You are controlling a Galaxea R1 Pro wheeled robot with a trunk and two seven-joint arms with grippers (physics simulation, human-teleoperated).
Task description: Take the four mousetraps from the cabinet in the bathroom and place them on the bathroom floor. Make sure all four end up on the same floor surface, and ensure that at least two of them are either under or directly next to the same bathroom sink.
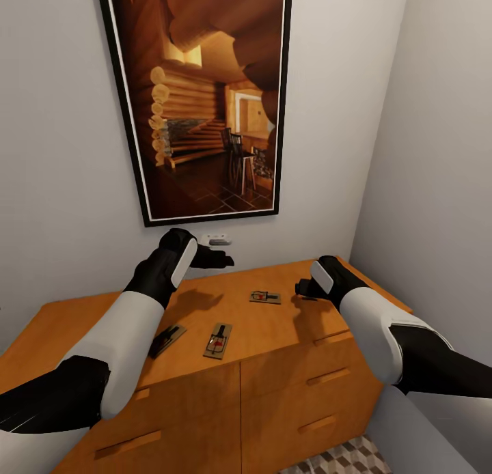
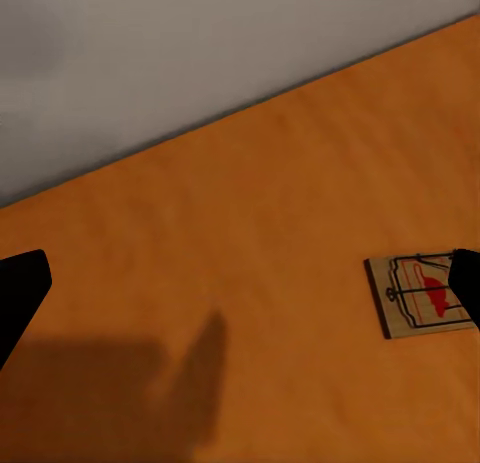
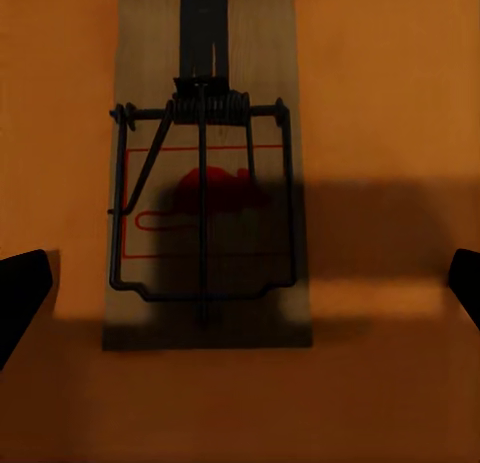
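Three mousetraps lie on the orange-brown cabinet's top (image 1: 68, 337): one (image 1: 265, 297) toward the back, one (image 1: 218, 341) near the front edge, and one (image 1: 167, 339) partly hidden by my left forearm. My left gripper (image 1: 222, 261) hovers open over the back of the top; between its spread fingers (image 2: 20, 293) is bare wood, with a mousetrap (image 2: 425, 295) beside one fingertip. My right gripper (image 1: 302, 289) is open just right of the back trap. A mousetrap (image 3: 205, 183) with a red mark lies flat below the right gripper (image 3: 240, 293), between its wide-apart fingertips.
A large framed picture (image 1: 201, 98) hangs on the pale wall behind the cabinet, above a small white wall fitting (image 1: 217, 240). The right wall (image 1: 437, 153) stands close to the cabinet's end. Drawer fronts (image 1: 307, 385) face me, and cube-pattern floor tiles (image 1: 348, 460) show below.
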